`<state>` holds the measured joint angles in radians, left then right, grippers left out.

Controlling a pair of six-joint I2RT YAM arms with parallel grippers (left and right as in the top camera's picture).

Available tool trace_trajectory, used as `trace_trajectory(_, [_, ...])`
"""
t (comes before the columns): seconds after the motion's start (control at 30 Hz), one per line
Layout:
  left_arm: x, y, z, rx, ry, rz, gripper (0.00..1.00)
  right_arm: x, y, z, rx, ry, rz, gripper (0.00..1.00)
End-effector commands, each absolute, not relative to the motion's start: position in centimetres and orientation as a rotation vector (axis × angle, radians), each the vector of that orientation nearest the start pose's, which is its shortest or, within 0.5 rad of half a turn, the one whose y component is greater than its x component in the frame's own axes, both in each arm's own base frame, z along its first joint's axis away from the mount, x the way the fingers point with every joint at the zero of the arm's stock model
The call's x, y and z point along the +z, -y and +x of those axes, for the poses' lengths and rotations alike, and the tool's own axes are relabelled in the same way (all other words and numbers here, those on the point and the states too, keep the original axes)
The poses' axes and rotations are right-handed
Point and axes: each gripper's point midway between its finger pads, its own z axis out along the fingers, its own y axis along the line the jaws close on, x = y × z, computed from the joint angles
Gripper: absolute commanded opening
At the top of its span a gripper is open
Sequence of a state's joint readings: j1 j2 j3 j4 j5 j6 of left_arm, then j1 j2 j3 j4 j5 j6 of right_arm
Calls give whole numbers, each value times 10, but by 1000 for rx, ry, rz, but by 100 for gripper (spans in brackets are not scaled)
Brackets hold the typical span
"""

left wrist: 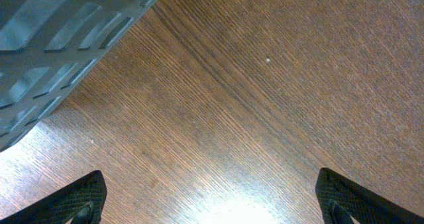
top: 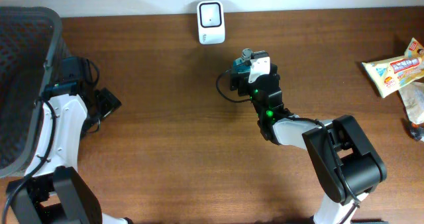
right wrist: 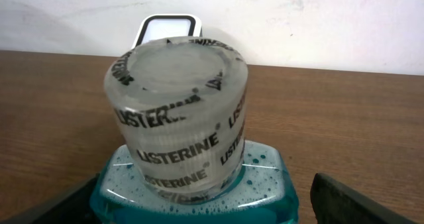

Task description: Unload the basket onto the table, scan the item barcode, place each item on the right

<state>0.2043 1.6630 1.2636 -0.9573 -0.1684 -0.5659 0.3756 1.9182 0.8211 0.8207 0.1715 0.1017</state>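
Note:
A Listerine mouthwash bottle [right wrist: 192,184] with teal liquid and a clear, lettered cap [right wrist: 175,111] fills the right wrist view. My right gripper [right wrist: 209,204] stands open around its shoulders, and a gap shows beside the right finger [right wrist: 344,201]. Seen from overhead, the bottle [top: 242,69] stands at mid-table at that gripper [top: 255,75], cap up, with the white scanner [top: 211,22] behind it at the back edge. The scanner [right wrist: 165,26] peeks out behind the cap. No barcode shows. My left gripper [left wrist: 212,207] hangs open over bare wood.
A dark mesh basket [top: 26,65] stands at the far left, its grey rim [left wrist: 59,45] close to the left gripper [top: 106,101]. Snack packets [top: 394,68] lie at the right edge. A white wall runs behind the table.

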Motion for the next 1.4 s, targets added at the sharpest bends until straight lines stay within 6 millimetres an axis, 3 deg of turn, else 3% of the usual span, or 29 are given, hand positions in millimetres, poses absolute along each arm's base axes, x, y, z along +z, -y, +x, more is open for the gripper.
trace_trajectory(0.0, [95,-101,330,195,-2676,-1129,99,102,-161,490,187,-1841,-123,96])
trace_trajectory(0.33, [95,-101,330,195,-2676,-1129,99,111,-163,497,189,-1819,-117,82])
trace_trajectory(0.73, [95,-101,330,195,-2676,-1129,99,122,-164,499,200,-1773,-108,81])
trace_trajectory(0.9, [95,-101,330,195,-2676,-1129,99,132,-164,499,203,-1751,-107,68])
trace_trajectory(1.03, [95,-101,330,195,-2676,-1129,99,136,-165,501,205,-1745,-106,64])
trace_trajectory(1.23, [95,-101,330,195,-2676,-1129,99,140,-166,503,207,-1736,-104,66])
trace_trajectory(1.3, [95,-101,330,194,-2676,-1129,99,140,-166,503,207,-1735,-104,81])
trace_trajectory(1.37, [95,-101,330,195,-2676,-1129,99,142,-166,503,208,-1731,-103,86])
